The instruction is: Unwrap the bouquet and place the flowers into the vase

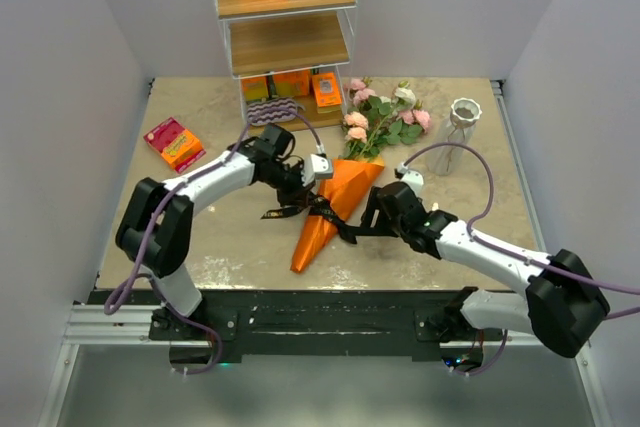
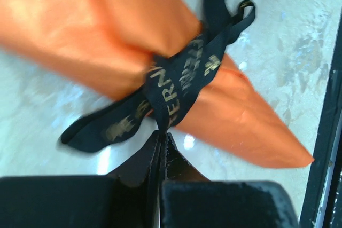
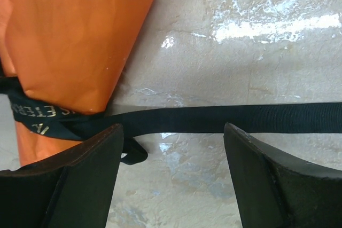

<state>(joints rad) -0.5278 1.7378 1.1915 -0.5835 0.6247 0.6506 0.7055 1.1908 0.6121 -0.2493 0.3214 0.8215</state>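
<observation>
Now, the bouquet (image 1: 345, 182) lies on the surface (image 1: 200, 237), its orange paper (image 1: 330, 209) cone pointing at the near edge and its roses (image 1: 357, 119) toward the shelf (image 1: 290, 42). The left pincer (image 2: 161, 142) is clenched on the black ribbon (image 2: 176, 89) where it binds the paper, fingertips pressed together. The right pincer (image 3: 172, 132) stands released, a loose ribbon tail running flat across the gap between its fingers. Off to the right of the roses, apart from them, is the vase (image 1: 462, 127), upright.
</observation>
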